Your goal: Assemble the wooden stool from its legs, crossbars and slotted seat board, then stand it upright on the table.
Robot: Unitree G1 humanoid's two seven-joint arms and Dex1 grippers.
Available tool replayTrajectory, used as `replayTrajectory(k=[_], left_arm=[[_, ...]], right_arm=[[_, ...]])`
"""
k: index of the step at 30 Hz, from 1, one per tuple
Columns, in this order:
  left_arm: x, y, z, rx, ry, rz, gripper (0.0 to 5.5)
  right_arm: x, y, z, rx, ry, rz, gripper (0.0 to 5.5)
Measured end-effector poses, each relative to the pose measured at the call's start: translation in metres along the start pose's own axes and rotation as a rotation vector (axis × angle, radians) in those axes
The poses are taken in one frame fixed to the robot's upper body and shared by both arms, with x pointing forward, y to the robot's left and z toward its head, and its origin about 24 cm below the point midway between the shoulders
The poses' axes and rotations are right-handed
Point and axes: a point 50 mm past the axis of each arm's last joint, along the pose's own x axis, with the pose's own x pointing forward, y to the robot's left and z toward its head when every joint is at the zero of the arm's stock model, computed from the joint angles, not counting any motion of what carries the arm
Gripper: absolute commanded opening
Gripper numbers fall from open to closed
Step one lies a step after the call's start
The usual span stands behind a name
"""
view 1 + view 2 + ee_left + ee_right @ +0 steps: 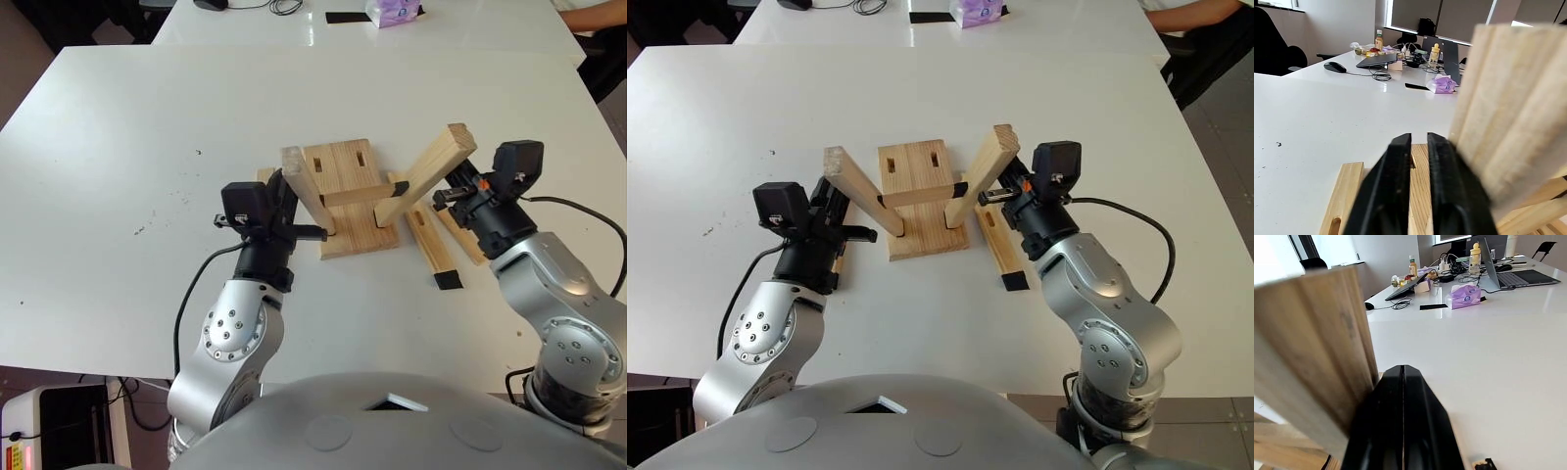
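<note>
A pale, grainy slotted seat board lies flat at the frame's centre on the glossy white table. A left leg and a right leg, both square-cut, splay outward, joined by a crossbar. The left gripper sits beside the left leg, its fingers a narrow slit apart (clear at the wrist). The right gripper sits below the right leg, its fingers pressed together and empty.

Silver jointed arms, black wrists, black cables.
</note>
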Motion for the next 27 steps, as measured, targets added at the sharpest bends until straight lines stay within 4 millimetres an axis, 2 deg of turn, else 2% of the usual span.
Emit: replayTrajectory(k=[2,4,6,7,9,12,13,15,16,20,24,27], left_arm=[[0.005,0.013,-0.004,-0.007,0.011,0.069,0.03],[0.005,0.038,-0.003,-0.015,-0.008,0.258,0.03],[-0.008,0.064,-0.005,0.036,0.006,0.463,0.03],[-0.016,0.070,-0.008,0.059,0.031,0.509,0.03],[-0.024,0.067,-0.007,0.065,0.037,0.511,0.03],[-0.018,0.062,0.000,0.061,-0.010,0.465,0.03],[-0.009,0.057,0.003,0.044,-0.034,0.397,0.03],[0.009,0.027,0.006,0.005,-0.051,0.122,0.03],[0.012,0.021,0.008,0.012,-0.054,0.080,0.03],[0.010,0.005,0.000,0.016,0.002,-0.055,0.03],[0.008,0.004,-0.002,0.008,0.017,-0.129,0.03],[0.009,0.009,-0.003,-0.001,0.014,-0.136,0.03]], right_arm=[[0.002,0.009,-0.004,0.003,0.017,0.061,0.00],[0.004,0.000,-0.003,-0.002,0.003,0.008,0.00],[0.001,-0.037,0.004,-0.040,-0.043,-0.228,0.00],[-0.003,-0.053,0.008,-0.065,-0.057,-0.325,0.00],[-0.004,-0.058,0.013,-0.070,-0.084,-0.356,0.00],[0.003,-0.039,0.011,-0.020,-0.090,-0.266,0.00],[0.007,-0.019,0.006,0.016,-0.072,-0.162,0.00],[0.010,0.023,0.001,0.049,-0.043,0.084,0.00],[0.009,0.024,0.002,0.032,-0.051,0.072,0.00],[0.010,0.006,0.001,-0.020,-0.047,-0.054,0.00],[0.015,-0.002,-0.004,-0.037,-0.032,-0.072,0.00],[0.019,-0.007,-0.008,-0.052,-0.020,-0.020,0.00]])
